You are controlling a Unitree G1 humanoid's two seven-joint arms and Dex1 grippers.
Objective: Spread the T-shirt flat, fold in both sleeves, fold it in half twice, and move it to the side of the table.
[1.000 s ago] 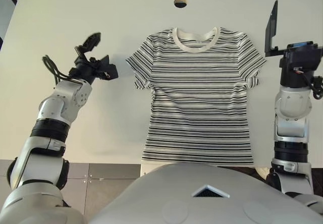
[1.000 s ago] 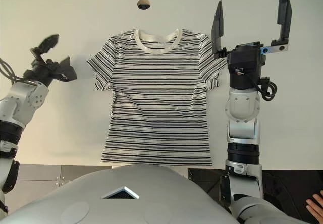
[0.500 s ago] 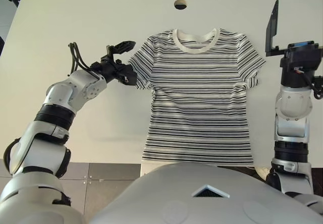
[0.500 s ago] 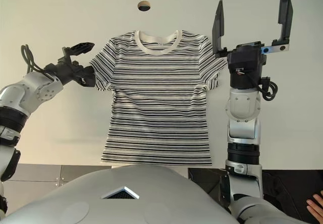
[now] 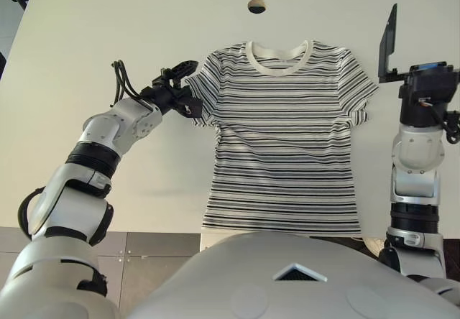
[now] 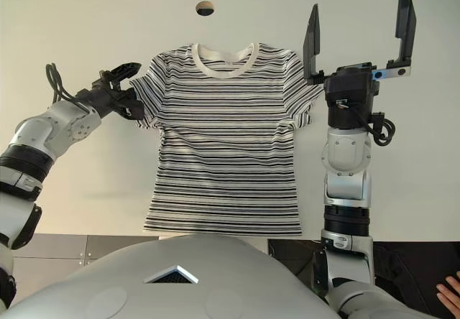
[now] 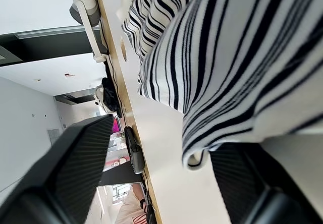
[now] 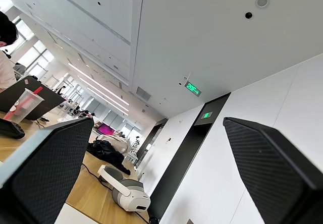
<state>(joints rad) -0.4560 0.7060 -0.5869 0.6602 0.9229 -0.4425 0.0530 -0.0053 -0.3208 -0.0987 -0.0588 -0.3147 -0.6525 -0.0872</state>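
A black-and-white striped T-shirt [image 5: 284, 128] with a cream collar lies spread flat on the white table [image 5: 108, 31], both sleeves out. My left gripper [image 5: 186, 88] is open at the hem of the shirt's left sleeve [image 5: 199, 93], one finger above the cloth and one at table level. In the left wrist view the striped sleeve [image 7: 242, 57] lies between the black fingers [image 7: 75, 158]. My right gripper [image 6: 357, 28] stands open and upright beside the right sleeve [image 6: 305, 93], fingers pointing up, holding nothing.
A round cable hole [image 5: 256, 4] sits in the table beyond the collar. Bare table surface lies to the far left and far right of the shirt. The table's near edge runs just under the shirt's hem [image 5: 280, 225].
My left gripper has swung in from the open table on the left to the shirt's left sleeve edge. The right arm has stayed still.
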